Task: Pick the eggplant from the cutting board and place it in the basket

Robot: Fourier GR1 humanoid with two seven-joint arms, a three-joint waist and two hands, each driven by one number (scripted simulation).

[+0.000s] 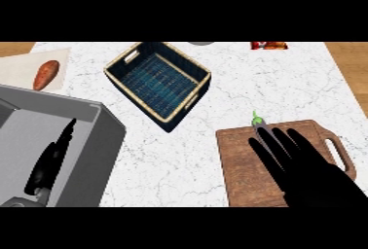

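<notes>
A brown wooden cutting board (pixel 241 165) lies at the lower right of the white counter. The eggplant (pixel 259 121) rests on the board's far edge; only its green stem and a bit of its pale tip show, the remainder hidden under my right hand (pixel 302 165). That hand lies over the board with fingers straight, pointing up-left and covering the eggplant. The dark blue woven basket (pixel 119 74) with a tan rim stands at the upper middle, holding nothing. My left hand (pixel 52 160) hangs at the lower left over a grey open-topped box, fingers straight.
A grey open-topped box fills the left side. A sweet potato (pixel 46 74) lies on a pale board at the upper left. A red packet (pixel 268 45) and a grey round object (pixel 202 43) sit at the counter's far edge.
</notes>
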